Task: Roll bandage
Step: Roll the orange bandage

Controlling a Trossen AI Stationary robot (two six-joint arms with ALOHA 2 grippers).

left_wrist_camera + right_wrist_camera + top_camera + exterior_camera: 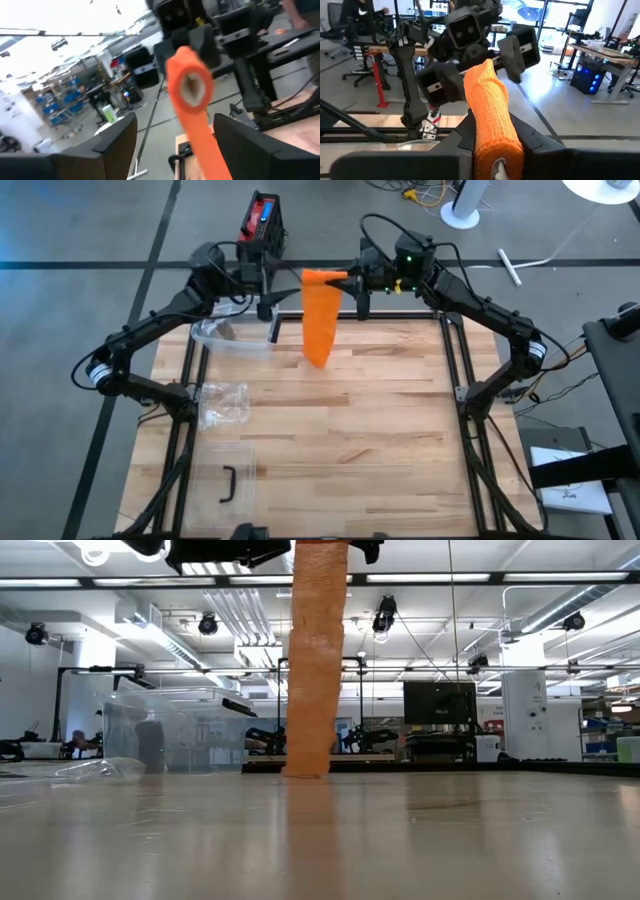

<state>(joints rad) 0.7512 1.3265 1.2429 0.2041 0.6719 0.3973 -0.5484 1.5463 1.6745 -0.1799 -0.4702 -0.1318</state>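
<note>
An orange bandage roll (322, 277) is held level above the table's far edge, and its loose strip (318, 330) hangs straight down. The strip's lower end (305, 770) reaches the tabletop. My right gripper (346, 280) comes from the table's right and is shut on the roll (490, 120). My left gripper (280, 292) comes from the left and is open. Its fingers (120, 140) stand on either side of the roll's other end (189, 82) without touching it. My right gripper pinches the roll's end toward the table's right (495, 145) between its two fingers. The fingers (527, 140) point level from the table's right and lie along the roll. The roll sits level and lifted clear, and its strip hangs below with only the lower end at the table.
A clear plastic box (232, 335) stands at the far left of the table. Nearer lie a clear plastic bag (222, 402) and a clear lid with a black handle (228, 482). A red and black device (262, 225) sits beyond the far edge.
</note>
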